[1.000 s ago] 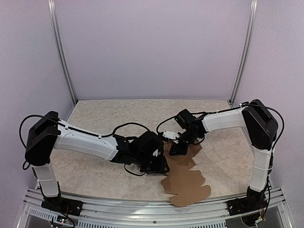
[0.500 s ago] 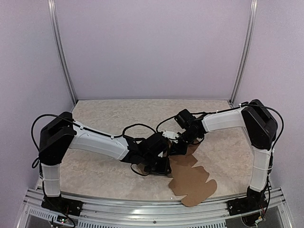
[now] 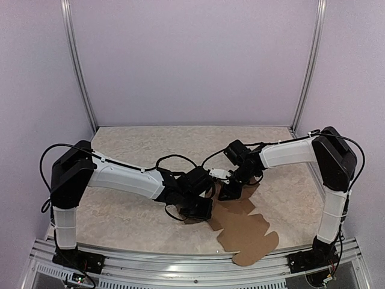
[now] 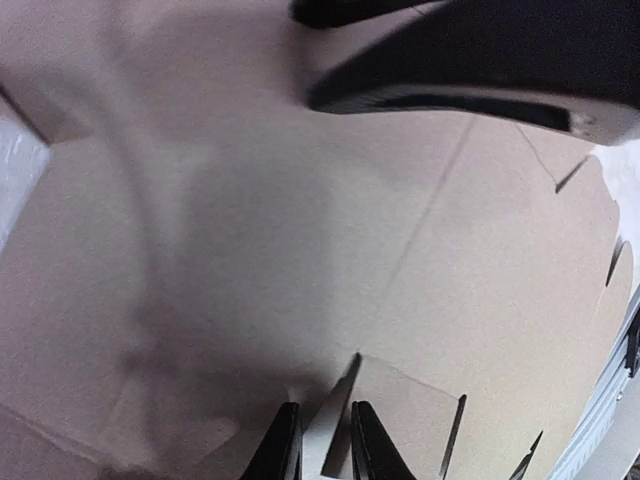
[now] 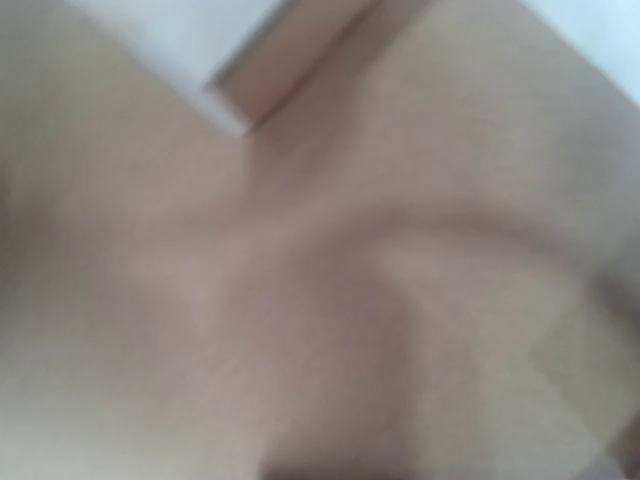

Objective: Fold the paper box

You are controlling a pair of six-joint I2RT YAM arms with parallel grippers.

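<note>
The paper box (image 3: 245, 232) is a flat brown die-cut sheet lying at the front right of the table, its near lobe reaching the front rail. My left gripper (image 3: 203, 209) sits low at the sheet's left edge. In the left wrist view its jaws (image 4: 325, 450) stand narrow with a pale flap edge of the paper box (image 4: 300, 250) between them. My right gripper (image 3: 230, 192) is down on the sheet's far edge. Its dark fingers (image 4: 480, 60) lie over the cardboard. The right wrist view shows only blurred cardboard (image 5: 320, 300), and its own fingers are hidden.
The marbled table (image 3: 138, 150) is boxed in by lilac walls and two metal posts (image 3: 78, 72) (image 3: 310, 66). An aluminium rail (image 3: 180, 256) runs along the near edge. The two arms meet close together mid-table.
The sheet has slid right and toward the front rail. My left arm came down a little and its jaws narrowed. The right gripper shifted slightly right.
</note>
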